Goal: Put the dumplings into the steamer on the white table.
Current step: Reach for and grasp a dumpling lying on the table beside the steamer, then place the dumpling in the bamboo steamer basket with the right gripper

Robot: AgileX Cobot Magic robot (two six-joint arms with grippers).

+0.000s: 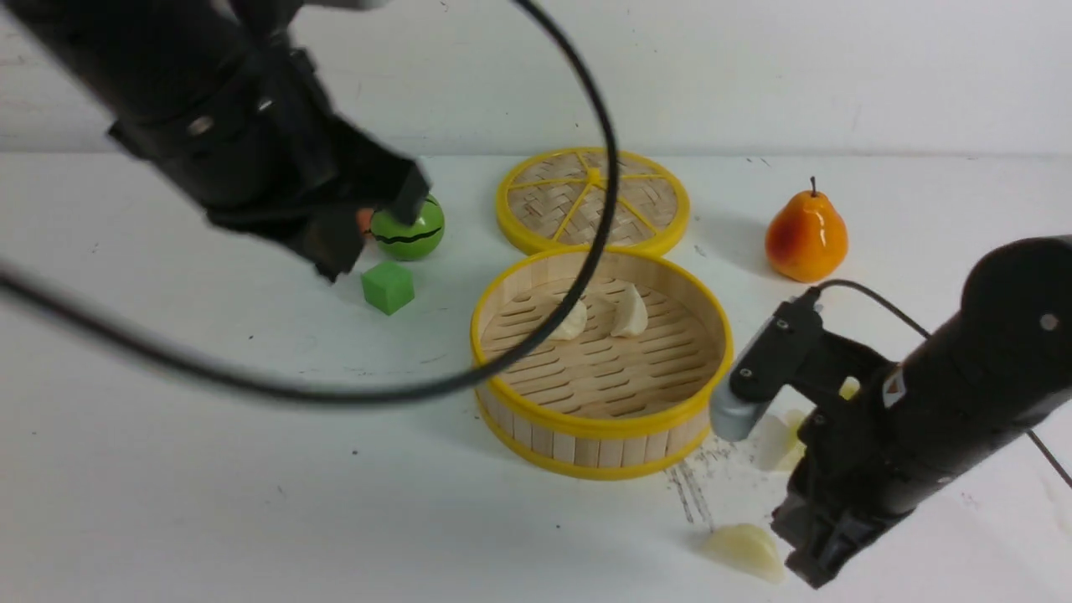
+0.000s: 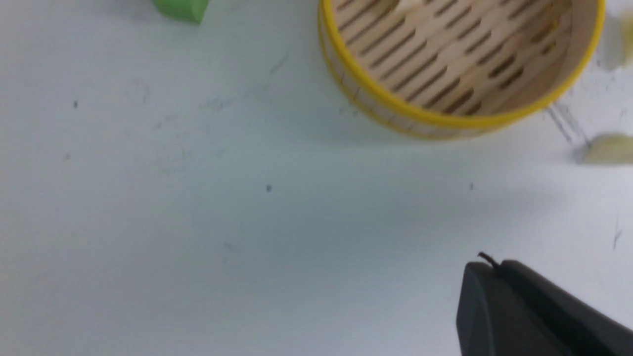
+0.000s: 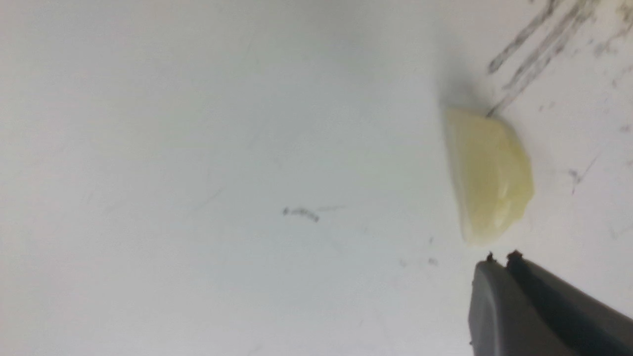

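Lying just beside right gripper (image 3: 500,259), pale-yellow dumpling (image 3: 489,173) on table (image 3: 198,148); gripper closed together, prob. empty.

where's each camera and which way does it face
Front: between the arms, facing forward and down at the steamer; left arm and right arm show.
Left wrist: on that arm, facing down at table and steamer; shut jaws show.
Right wrist: on that arm, close over a dumpling; shut jaws show.
Shared: all three show that dumpling.

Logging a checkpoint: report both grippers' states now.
Left gripper: shut, empty.
Right gripper: shut, empty, tips near a dumpling.
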